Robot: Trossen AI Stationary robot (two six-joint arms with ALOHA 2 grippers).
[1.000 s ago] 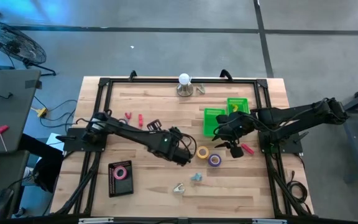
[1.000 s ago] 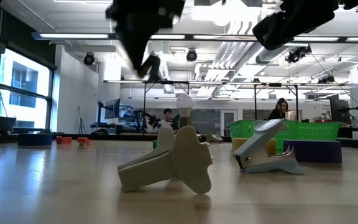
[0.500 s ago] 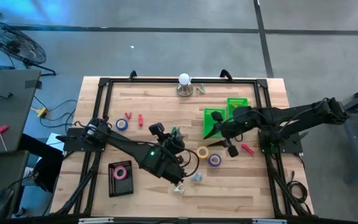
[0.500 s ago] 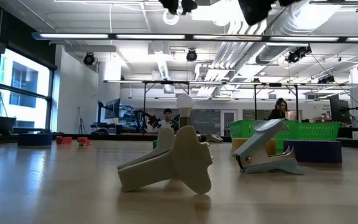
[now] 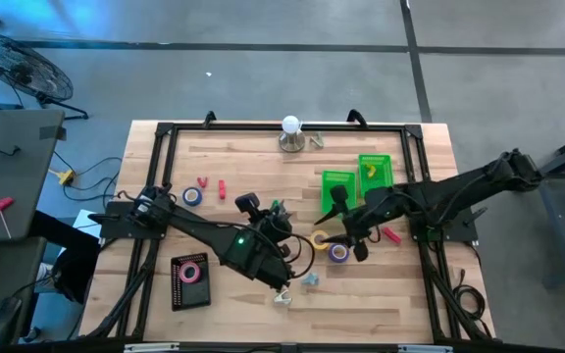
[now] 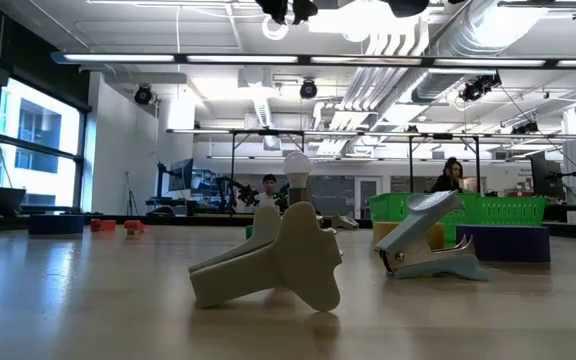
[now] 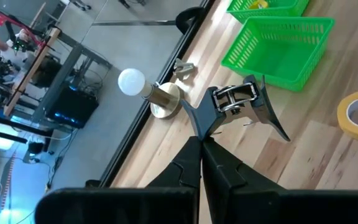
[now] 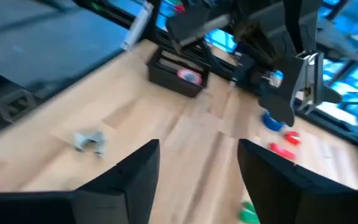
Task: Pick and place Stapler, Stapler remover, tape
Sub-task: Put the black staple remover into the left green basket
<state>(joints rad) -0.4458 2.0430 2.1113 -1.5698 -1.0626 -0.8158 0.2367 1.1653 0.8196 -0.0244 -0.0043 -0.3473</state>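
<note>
My left gripper is shut on a black staple remover and hangs high over the table's middle. My right gripper is open and empty above the yellow tape roll and the purple tape roll. A beige staple remover and a blue-grey one lie on their sides near the near edge. A pink roll sits in a black tray. A blue roll lies flat at the left. My left gripper pinches the black staple remover at one edge of its body, between the two fingertips. The remover is lifted clear of the table and stands out beyond the tips, its metal hinge showing.
Two green bins stand right of centre, the far one with something yellow in it. A light bulb on a round base stands at the far edge. Small red things lie at far left, another red thing by the right arm.
My left gripper rose, still shut on the black staple remover, and drew toward the near edge, uncovering the blue roll; then it kept still. My right gripper moved from beside the green bins toward the near edge and the left, ending over the yellow and purple rolls.
</note>
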